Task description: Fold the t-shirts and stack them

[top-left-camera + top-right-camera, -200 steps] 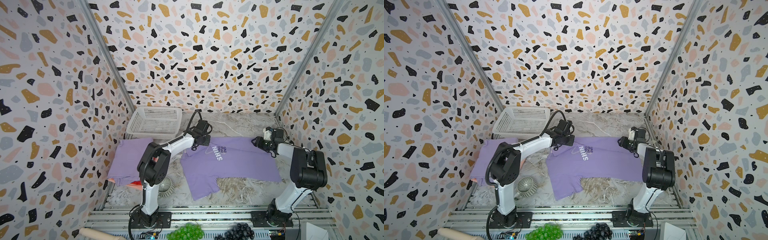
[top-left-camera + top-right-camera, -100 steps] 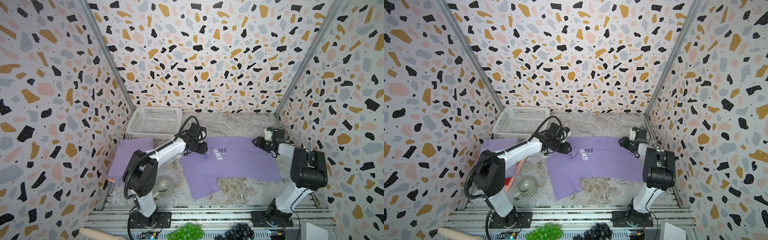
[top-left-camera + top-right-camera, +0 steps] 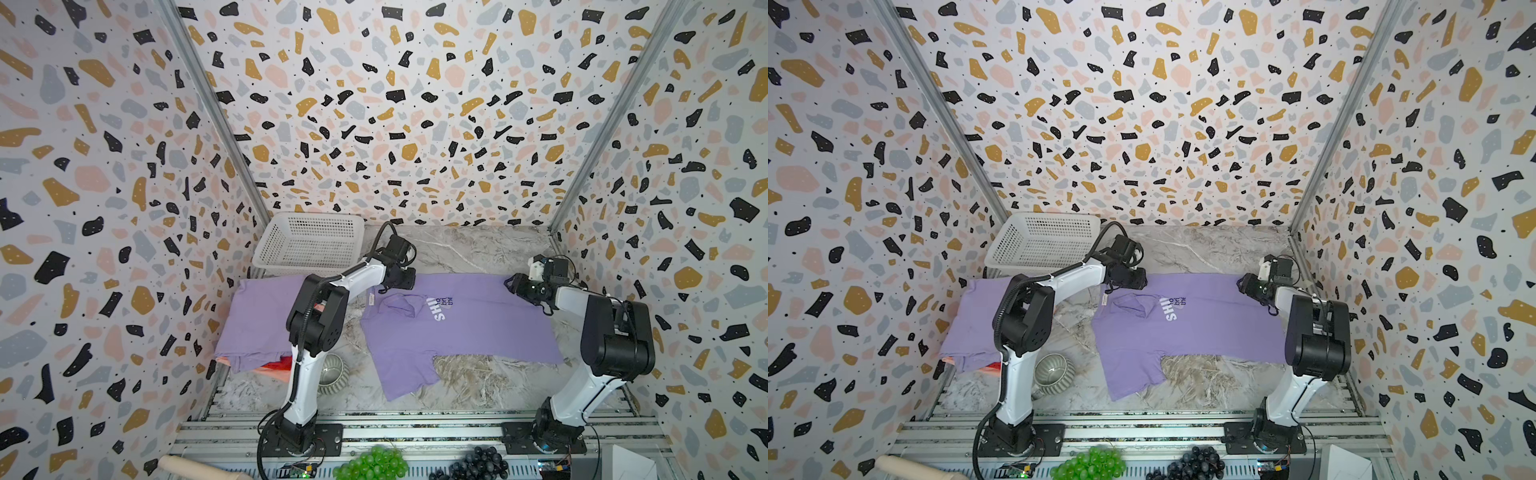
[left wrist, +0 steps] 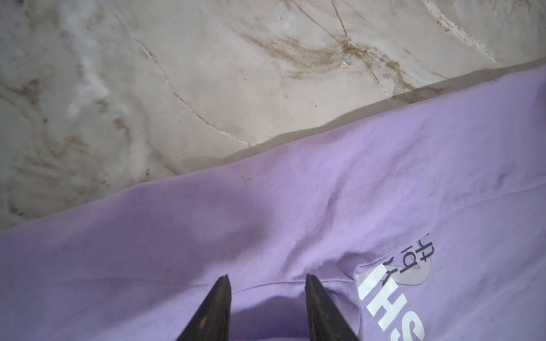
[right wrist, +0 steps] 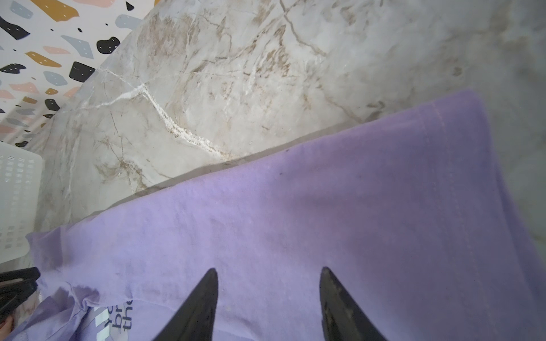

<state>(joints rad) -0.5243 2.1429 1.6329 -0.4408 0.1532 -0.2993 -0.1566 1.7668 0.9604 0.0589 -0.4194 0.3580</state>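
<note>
In both top views the lavender "SHINE" t-shirt (image 3: 478, 328) is seen spread flat across the middle of the tabletop (image 3: 469, 249), collar toward the left arm and hem toward the right. This layout is judged to give each arm one end to work. The far sleeve is laid inward over part of the print, while the near sleeve is spread out toward the front. The left gripper (image 3: 405, 279) is held over the far shoulder edge and the right gripper (image 3: 513, 287) over the far hem corner. A stack of folded t-shirts (image 3: 257, 320), lavender on top with red and salmon showing beneath, is kept at the left near the white basket (image 3: 309, 245), apart from the working area.

In the left wrist view the left gripper (image 4: 267, 277) is shown with jaws parted and nothing between them, above the cloth beside the print.

In the right wrist view the right gripper (image 5: 269, 270) is likewise parted and empty over plain cloth near the hem. A paired pinch along the far edge is judged the likely next step.
</note>
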